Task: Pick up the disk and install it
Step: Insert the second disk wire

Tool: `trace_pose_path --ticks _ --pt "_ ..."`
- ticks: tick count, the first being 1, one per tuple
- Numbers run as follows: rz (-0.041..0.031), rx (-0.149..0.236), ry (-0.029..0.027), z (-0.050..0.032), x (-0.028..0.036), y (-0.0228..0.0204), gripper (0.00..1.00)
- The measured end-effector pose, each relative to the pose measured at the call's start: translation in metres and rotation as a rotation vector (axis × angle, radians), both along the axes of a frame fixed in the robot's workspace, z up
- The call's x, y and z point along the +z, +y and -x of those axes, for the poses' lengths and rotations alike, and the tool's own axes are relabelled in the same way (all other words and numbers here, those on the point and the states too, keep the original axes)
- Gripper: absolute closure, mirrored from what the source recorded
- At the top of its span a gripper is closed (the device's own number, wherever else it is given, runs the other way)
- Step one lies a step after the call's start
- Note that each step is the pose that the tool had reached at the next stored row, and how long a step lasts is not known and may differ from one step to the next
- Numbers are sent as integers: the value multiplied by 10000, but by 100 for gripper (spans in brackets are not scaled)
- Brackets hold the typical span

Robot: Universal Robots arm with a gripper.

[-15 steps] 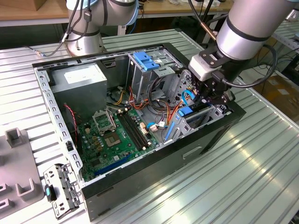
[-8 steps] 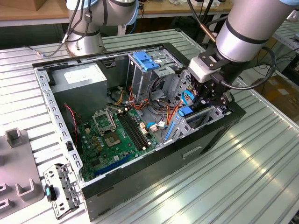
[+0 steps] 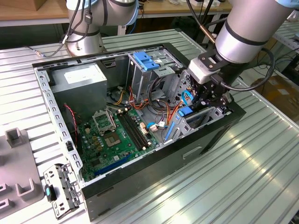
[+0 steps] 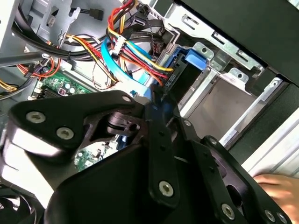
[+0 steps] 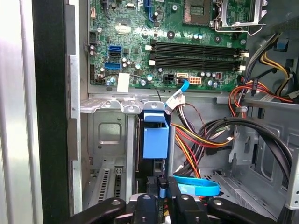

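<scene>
**Blue-framed disk stands on edge in the case's lower bay**

Blue plastic marks the disk (image 5: 155, 140), which stands on edge inside the grey metal bay (image 5: 108, 140) at the front end of the open computer case (image 3: 56, 116). In the exterior view the gripper (image 3: 208, 100) is down inside the case at that bay, with the disk's blue carrier (image 3: 186, 111) just beside its fingers. In the first wrist view the black fingers (image 5: 175, 196) sit close together around the carrier's near edge; they seem clamped on it, though the contact itself is partly hidden. The green motherboard (image 3: 112, 135) lies beyond the bay, and red, yellow and orange cables (image 5: 196, 140) run alongside the disk.
</scene>
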State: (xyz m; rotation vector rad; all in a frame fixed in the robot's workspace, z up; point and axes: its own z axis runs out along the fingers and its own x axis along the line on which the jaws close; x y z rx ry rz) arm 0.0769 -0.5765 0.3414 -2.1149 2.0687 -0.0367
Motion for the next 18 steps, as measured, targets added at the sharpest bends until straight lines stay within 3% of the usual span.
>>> trace_pose_path --ticks 4,6,9,18 --pt "9 0 2 1 164 0 76" --pt "11 -1 1 1 165 1 78" --pt "12 -1 2 1 165 1 89" --pt "11 -1 2 1 165 3 89"
